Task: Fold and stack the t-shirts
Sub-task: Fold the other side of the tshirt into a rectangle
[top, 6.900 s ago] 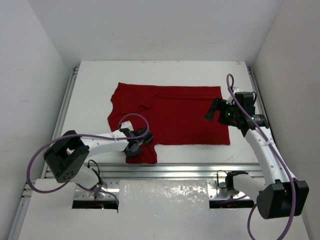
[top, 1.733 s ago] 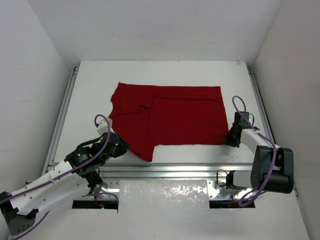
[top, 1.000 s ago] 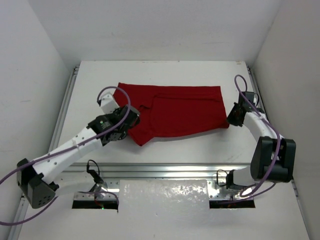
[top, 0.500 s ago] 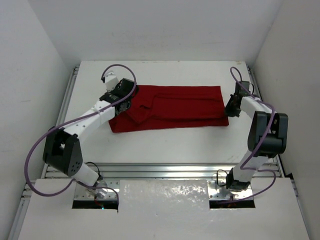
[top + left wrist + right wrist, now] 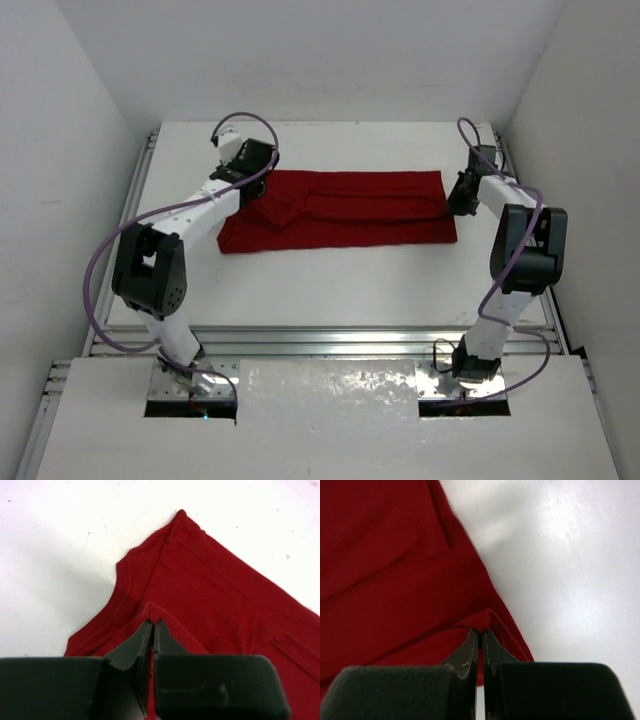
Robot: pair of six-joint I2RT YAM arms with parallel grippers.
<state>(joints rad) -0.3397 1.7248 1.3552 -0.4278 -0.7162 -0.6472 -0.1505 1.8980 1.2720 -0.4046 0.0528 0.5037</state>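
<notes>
Progress check on the fold-and-stack job: I'd say it's roughly a third of the way in. The dark red t-shirt (image 5: 340,205) lies on the far half of the worktop (image 5: 330,290) as a long band running left to right, and it looks doubled over lengthwise. You can see layered edges along the strip, and a lumpy bit with the collar and sleeve sits at the left end.

The left gripper (image 5: 152,626) is closed tight on a small ridge of red cloth, right by the collar end of the band. The right gripper (image 5: 481,632) is clamped the same way on a pinch of cloth at the right end, next to bare worktop. The right one sits low over the fabric, the left one higher up, 1 at each end of the far edge.

What looks done: the 1st lengthwise fold, with the lifted edge about where it needs to land.

What looks left, as far as I can judge:
- let go at both ends so the layer settles flat
- tidy the bunched left end, which isn't lying as neatly as the right
- fold the band across itself at least 1 more time to get a compact packet
- stack it, though I only see 1 shirt here, so there's nothing to stack onto

The right end looks pretty square already.
</notes>
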